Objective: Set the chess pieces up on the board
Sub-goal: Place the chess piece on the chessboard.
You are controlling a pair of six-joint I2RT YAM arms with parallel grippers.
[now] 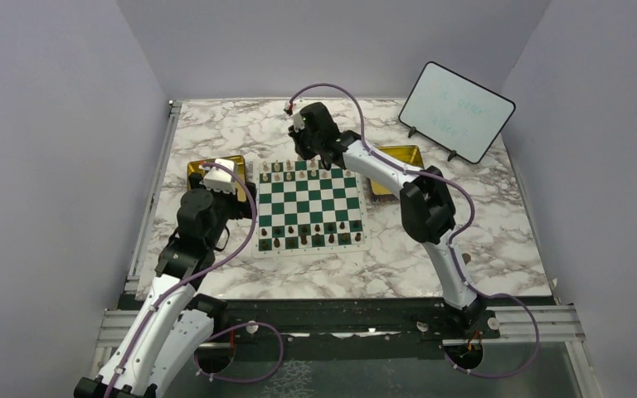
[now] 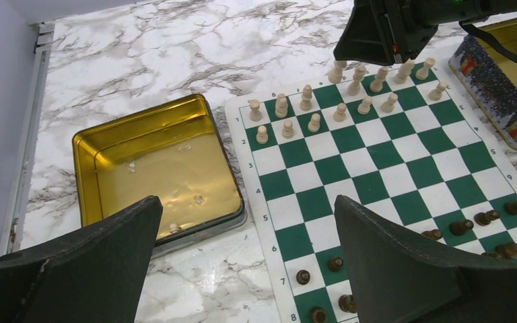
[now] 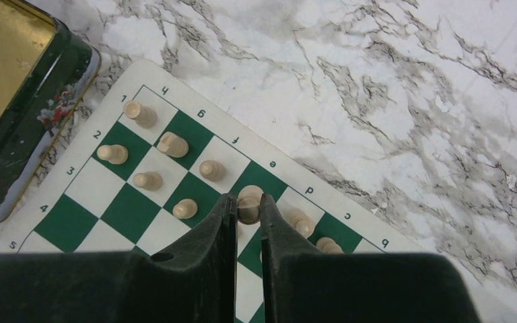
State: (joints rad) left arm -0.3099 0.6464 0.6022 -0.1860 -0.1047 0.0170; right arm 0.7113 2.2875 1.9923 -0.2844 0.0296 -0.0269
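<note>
Right wrist: right gripper (image 3: 246,200) nearly closed, pinching a cream chess piece (image 3: 249,207).

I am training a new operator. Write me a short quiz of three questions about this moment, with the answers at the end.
1. Fill in (near/far): as the robot sees it, the dark pieces stand at the ____ edge of the board.
2. True or false: the left gripper is shut.
3. What does the right gripper pinch? A) a cream piece B) a dark piece C) nothing

Key: 1 near; 2 false, its jaws stand wide open and empty; 3 A.
</note>
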